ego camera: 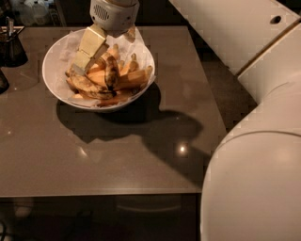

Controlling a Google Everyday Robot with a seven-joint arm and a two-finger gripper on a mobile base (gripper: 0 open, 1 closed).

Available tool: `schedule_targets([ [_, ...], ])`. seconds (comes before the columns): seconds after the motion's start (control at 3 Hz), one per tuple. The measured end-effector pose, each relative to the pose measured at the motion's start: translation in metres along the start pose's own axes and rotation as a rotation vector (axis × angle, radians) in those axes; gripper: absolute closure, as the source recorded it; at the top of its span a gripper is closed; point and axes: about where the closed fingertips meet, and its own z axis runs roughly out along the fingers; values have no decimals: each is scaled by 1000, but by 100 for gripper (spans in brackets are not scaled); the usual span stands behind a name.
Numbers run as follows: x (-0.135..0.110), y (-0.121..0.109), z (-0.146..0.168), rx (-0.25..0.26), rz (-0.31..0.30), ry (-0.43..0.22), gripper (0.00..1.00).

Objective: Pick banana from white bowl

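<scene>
- The robot's white arm (pixel 235 33) crosses the upper right of the frame, and its broad rounded body (pixel 254 183) fills the lower right corner.
- The grey wrist housing (pixel 114 13) sits at the top centre, above the far rim of the white bowl (pixel 51 82).
- From the housing, the cream gripper (pixel 81 63) slants down and to the left into the bowl, tip low over the left part of the fruit pile.
- The gripper is apart and clamps nothing.
- The banana (pixel 89 86), curved and dark-patched, lies along the lower left of the pile, its upper left end just beside the gripper tip; contact cannot be made out.
- Cleaner yellow-orange bananas (pixel 131 77) fan toward the right rim, and a dark-blotched one (pixel 112 73) stands near the middle.
- Crumpled white paper (pixel 70 40) rises past the rim on the upper right.
- The bowl stands at the upper left of a grey-brown table (pixel 117 160), which carries the arm's shadow (pixel 164 132).
- A dark container (pixel 11 47) stands at the left edge, apart from the bowl.
</scene>
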Motion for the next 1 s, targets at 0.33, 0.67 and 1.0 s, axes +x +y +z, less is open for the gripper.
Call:
schedule_targets([
  [0.33,-2,-3,7,-12,20,4,2],
  [0.67,-2,-7,11,-20,36,4,21],
  [1.0,-2,-11,12,-21,48,2,38],
])
